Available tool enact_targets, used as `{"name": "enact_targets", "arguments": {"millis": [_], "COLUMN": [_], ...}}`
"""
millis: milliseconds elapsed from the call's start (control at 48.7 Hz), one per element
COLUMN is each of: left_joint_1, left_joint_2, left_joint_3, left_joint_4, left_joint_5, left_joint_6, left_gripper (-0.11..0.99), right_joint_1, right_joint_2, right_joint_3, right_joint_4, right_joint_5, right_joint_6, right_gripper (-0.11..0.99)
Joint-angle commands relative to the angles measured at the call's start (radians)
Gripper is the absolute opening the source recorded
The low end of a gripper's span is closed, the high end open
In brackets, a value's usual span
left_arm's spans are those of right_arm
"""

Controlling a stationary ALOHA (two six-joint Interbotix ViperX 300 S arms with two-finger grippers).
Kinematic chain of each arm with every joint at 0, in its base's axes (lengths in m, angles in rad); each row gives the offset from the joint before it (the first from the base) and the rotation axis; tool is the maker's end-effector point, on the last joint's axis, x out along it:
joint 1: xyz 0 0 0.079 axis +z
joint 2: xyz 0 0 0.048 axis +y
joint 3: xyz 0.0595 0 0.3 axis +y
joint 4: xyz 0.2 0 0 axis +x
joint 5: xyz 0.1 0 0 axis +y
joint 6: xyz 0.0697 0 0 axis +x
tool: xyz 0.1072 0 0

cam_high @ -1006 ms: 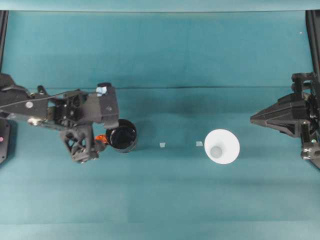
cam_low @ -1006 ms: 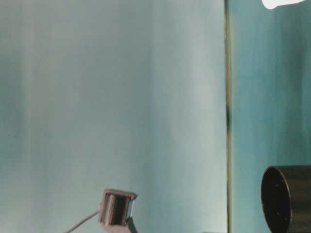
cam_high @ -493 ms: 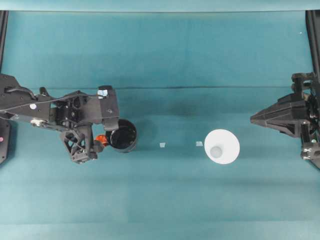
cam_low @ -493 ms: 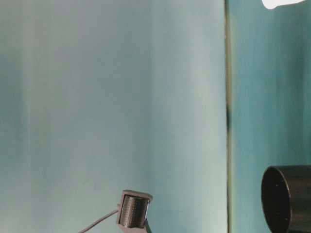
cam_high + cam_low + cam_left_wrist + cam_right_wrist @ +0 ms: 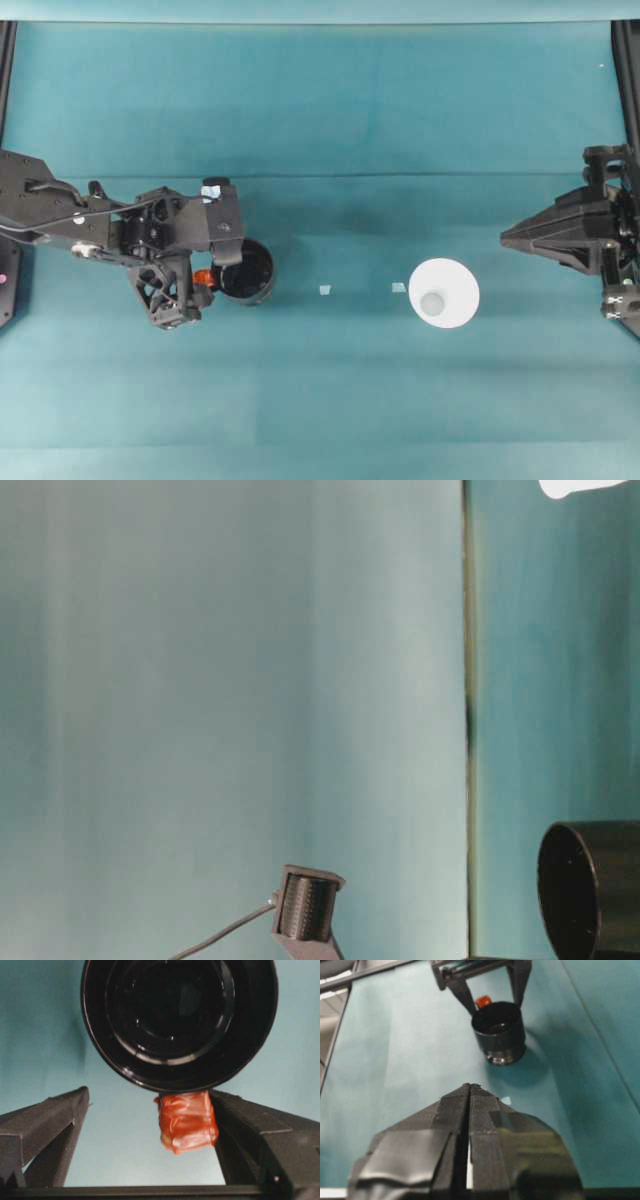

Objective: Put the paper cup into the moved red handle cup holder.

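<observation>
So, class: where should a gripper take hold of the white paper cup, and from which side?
Grip the paper cup across its upper wall just under the wide rim, probably coming in level from the right gripper side. It stands upright and open, tapering to a smaller base, so a grip near the rim is less likely to slip.

Readable text: none in any view.
Paper cup [image 5: 444, 293]: plain white, no print or logo.
Red handle cup holder [image 5: 179, 1020]: glossy black, no label; red handle tab [image 5: 187, 1121] unmarked.
Table cloth [image 5: 330, 110]: teal, two small white square marks.
</observation>
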State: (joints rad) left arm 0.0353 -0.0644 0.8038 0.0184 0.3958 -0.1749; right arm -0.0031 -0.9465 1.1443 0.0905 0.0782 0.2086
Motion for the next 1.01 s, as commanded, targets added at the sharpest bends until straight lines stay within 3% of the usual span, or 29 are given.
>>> {"name": "enact_targets", "arguments": {"millis": [0,185,370,411,595,821,985], "left_joint_1": [-0.003,-0.006,-0.044,-0.052,-0.063,-0.064,-0.061], "left_joint_2": [-0.003,-0.003,-0.003,-0.003,-0.006,-0.023,-0.086], "left_joint_3": [-0.005,-0.006,-0.008,-0.008,-0.008,-0.028,-0.091], "left_joint_4": [0.003,0.003,0.003,0.003,0.003,0.003,0.003], "left_joint_5": [-0.014,-0.031,-0.031,-0.031,-0.029,-0.020,0.064], "left_joint_6": [-0.002,0.003,0.031,0.043,0.081,0.083,0.084], "left_gripper": [0.96,0.82,0.31,0.25,0.25,0.25,0.25], "right_joint_1": [0.000,-0.002,0.000,-0.002,-0.003,-0.011,-0.012], "right_joint_2": [0.006,0.006,0.006,0.006,0.005,0.003,0.002], "right_joint_3": [-0.018,-0.015,-0.015,-0.015,-0.015,-0.015,-0.015], "right_joint_4": [0.002,0.002,0.002,0.002,0.002,0.000,0.000], "right_joint_5": [-0.006,-0.006,-0.006,-0.006,-0.006,-0.006,-0.003], "right_joint_6": [0.018,0.029,0.029,0.029,0.029,0.029,0.028], "right_gripper": [-0.10,-0.10,-0.10,-0.10,-0.10,-0.10,-0.10]}}
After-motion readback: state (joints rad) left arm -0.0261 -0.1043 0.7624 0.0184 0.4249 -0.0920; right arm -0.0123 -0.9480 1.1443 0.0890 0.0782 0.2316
